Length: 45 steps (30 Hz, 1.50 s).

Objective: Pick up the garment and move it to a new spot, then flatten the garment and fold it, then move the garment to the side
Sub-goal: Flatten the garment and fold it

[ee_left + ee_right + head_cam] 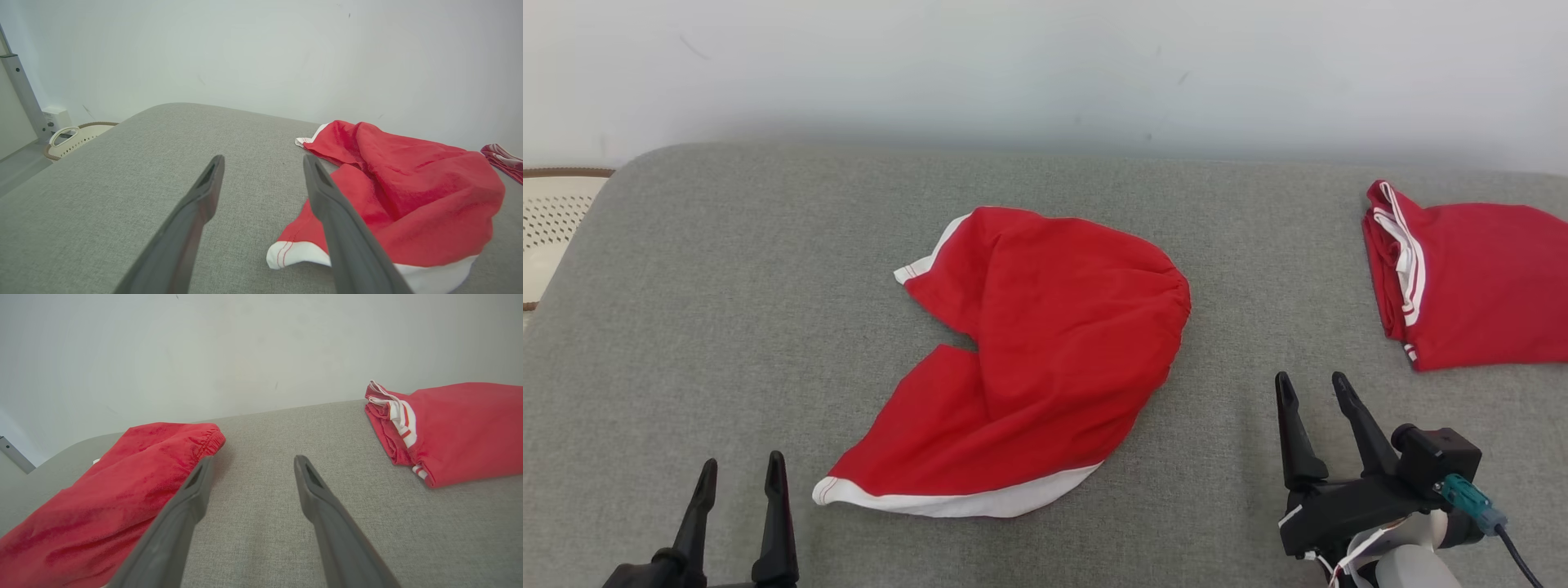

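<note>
Grippers come first, two of them at the near edge: the left gripper hangs low at the left with its dark fingers spread and nothing between them, and the right gripper stands a little farther in at the right, likewise spread and bare. Between them, in the middle of the grey padded surface, lies the garment, touched by neither gripper. It is a pair of red shorts, soft and rumpled, with white bands at both leg hems and a gathered elastic waist. One leg runs to the near left and ends in a broad white hem just beside the left gripper; the other leg reaches to the far left, and a notch between the two opens leftward. The waist faces right, so the long axis runs from near left to far right. Red garments number two: a folded garment with white stripes rests well apart at the far right edge. One pale perforated basket sits off the far left corner, before a white wall.
</note>
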Motion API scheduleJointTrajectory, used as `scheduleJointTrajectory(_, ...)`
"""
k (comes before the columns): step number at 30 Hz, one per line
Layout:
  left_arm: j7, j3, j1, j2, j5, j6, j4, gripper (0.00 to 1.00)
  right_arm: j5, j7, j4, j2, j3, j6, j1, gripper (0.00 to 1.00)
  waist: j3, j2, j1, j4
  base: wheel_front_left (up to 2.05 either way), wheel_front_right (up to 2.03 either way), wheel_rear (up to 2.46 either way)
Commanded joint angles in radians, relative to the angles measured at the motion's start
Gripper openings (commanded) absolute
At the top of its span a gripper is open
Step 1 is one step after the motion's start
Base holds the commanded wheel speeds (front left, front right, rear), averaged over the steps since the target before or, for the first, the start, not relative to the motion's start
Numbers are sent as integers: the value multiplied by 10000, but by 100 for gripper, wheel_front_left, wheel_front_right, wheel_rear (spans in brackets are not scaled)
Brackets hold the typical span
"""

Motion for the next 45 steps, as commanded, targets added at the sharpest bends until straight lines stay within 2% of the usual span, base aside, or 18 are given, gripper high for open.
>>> scheduleJointTrajectory(1, -47, 182, 196, -95, 203, -71, 22, 100, 156, 23, 129, -72, 101, -7, -106, 100, -35, 0, 0, 48, 0, 0, 0)
scheduleJointTrajectory(16, -47, 487, 78, -754, 765, -801, 299, 100, 1467, 644, 1192, -512, 1238, -7, -1385, 100, 11, 0, 0, 488, 0, 0, 0)
scheduleJointTrajectory(26, -47, 484, -146, -1014, 910, -1227, 580, 100, 2623, 753, 2920, -514, 1964, -7, -2479, 100, 278, 0, 0, 1181, 0, 0, 0)
scheduleJointTrajectory(33, -47, 515, -280, -1111, 937, -1368, 756, 100, 3207, 650, 4111, -486, 2521, -7, -3076, 100, 441, 0, 0, 1637, 0, 0, 0)
scheduleJointTrajectory(34, -47, 538, -286, -1118, 940, -1395, 772, 100, 3287, 579, 4215, -463, 2598, -7, -3135, 75, 454, 0, 0, 1671, 0, 0, 0)
scheduleJointTrajectory(35, -47, 545, -295, -1126, 950, -1384, 793, 100, 3358, 562, 4318, -465, 2710, -7, -3195, 18, 468, 0, 0, 1701, 0, 0, 0)
scheduleJointTrajectory(36, -47, 554, -307, -1133, 957, -1392, 816, 100, 3420, 497, 4396, -477, 2814, -7, -3243, 0, 474, 0, 0, 1723, 0, 0, 0)
scheduleJointTrajectory(42, -47, 665, -295, -1156, 983, -1372, 887, 100, 3356, 19, 4449, -713, 3105, -7, -3470, 0, 393, 0, 0, 1640, 0, 0, 0)
scheduleJointTrajectory(45, -47, 763, -136, -1158, 993, -1378, 883, 100, 3040, -107, 3984, -869, 3024, -7, -3274, 0, 247, 0, 0, 1423, 0, 0, 0)
